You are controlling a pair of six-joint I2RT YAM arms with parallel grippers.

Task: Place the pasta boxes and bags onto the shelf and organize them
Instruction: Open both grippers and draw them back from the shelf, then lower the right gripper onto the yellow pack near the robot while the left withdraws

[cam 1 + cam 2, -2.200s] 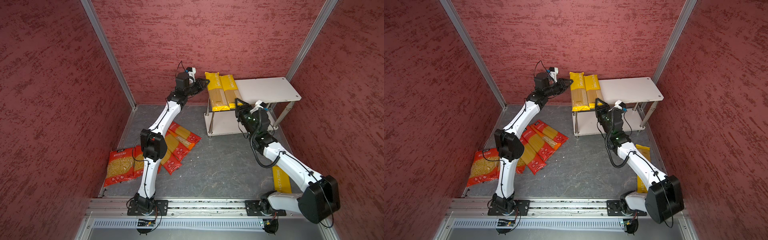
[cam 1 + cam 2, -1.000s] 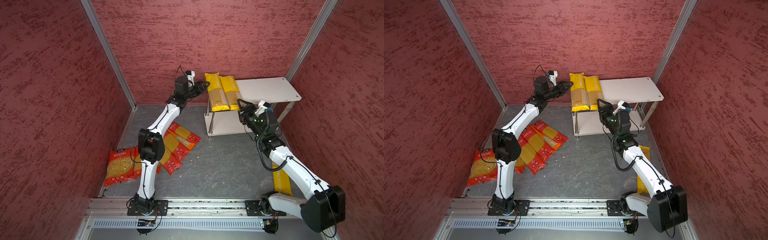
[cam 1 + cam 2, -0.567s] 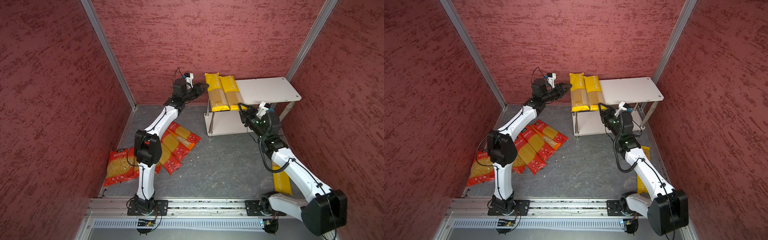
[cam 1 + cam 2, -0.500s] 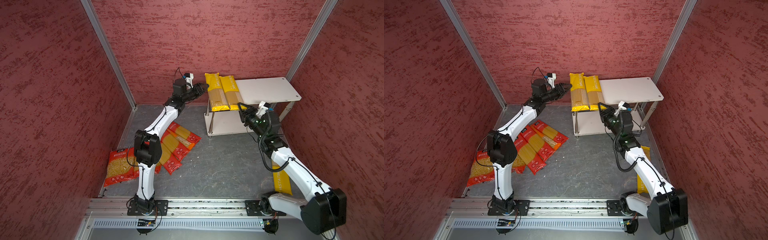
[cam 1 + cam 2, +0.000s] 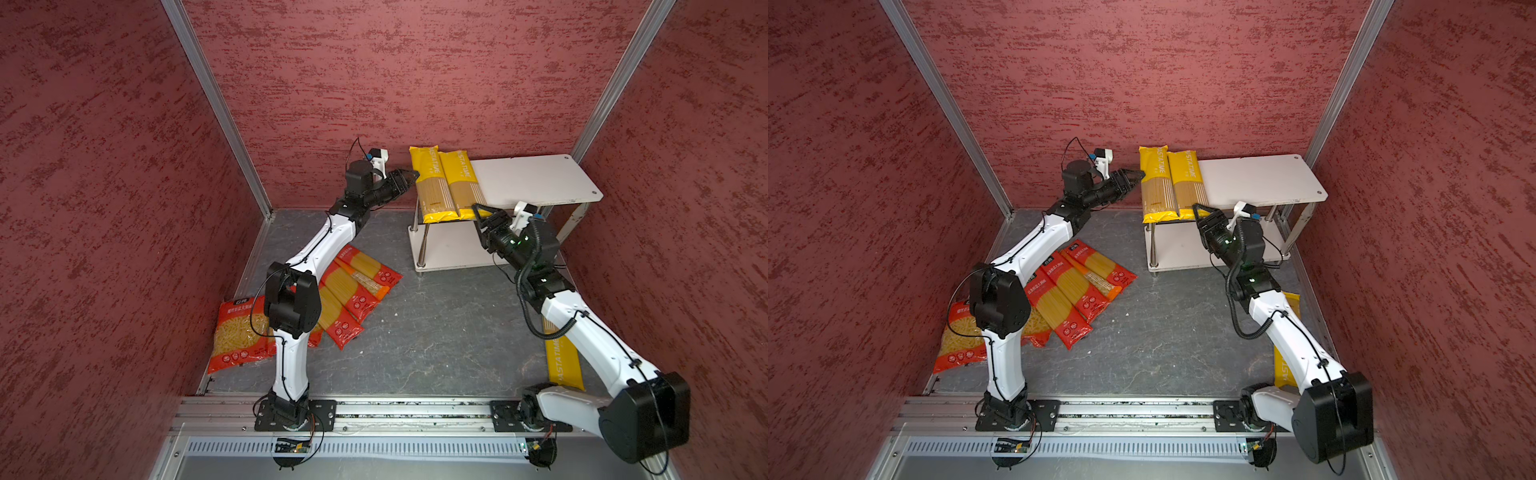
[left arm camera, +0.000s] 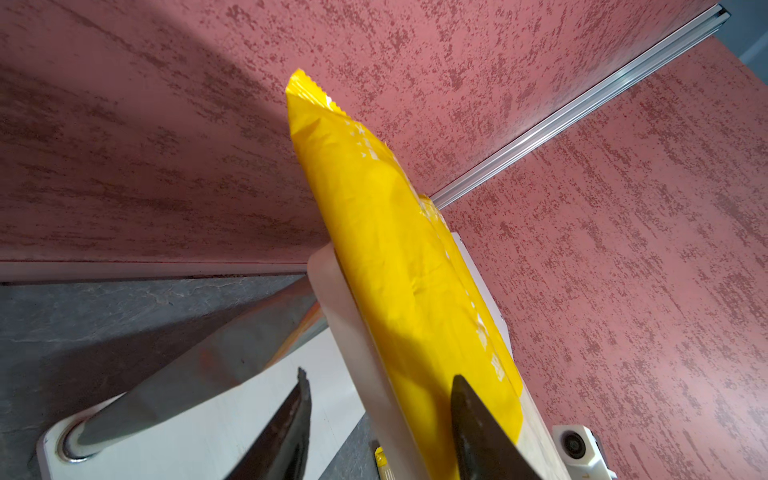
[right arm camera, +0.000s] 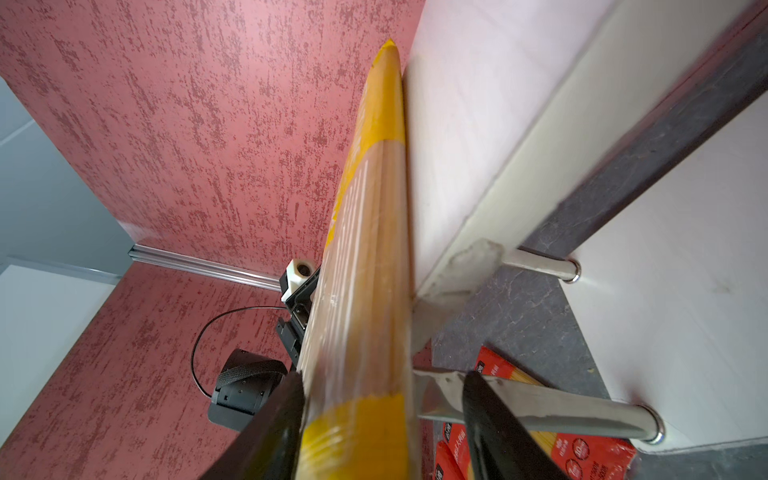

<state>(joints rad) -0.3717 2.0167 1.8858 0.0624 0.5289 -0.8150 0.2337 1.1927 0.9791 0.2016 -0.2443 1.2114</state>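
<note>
2 yellow packs (image 5: 434,187) lie at the shelf's (image 5: 536,178) 9 o'clock end, overhanging toward 6. Spread wide, left gripper (image 5: 412,176) and right gripper (image 5: 484,210) straddle them; a careless shove could slide them off.

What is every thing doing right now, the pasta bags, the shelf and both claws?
Shelf: upright.
Yellow packs on shelf: two, flat, side by side, front ends overhanging.
Third yellow pack: flat on floor, partly under right arm.
Red spaghetti packs: on floor, overlapping.
Short-pasta bag: flat on floor.
Left gripper: open, beside the end pack.
Right gripper: open around the other pack's front end.
</note>
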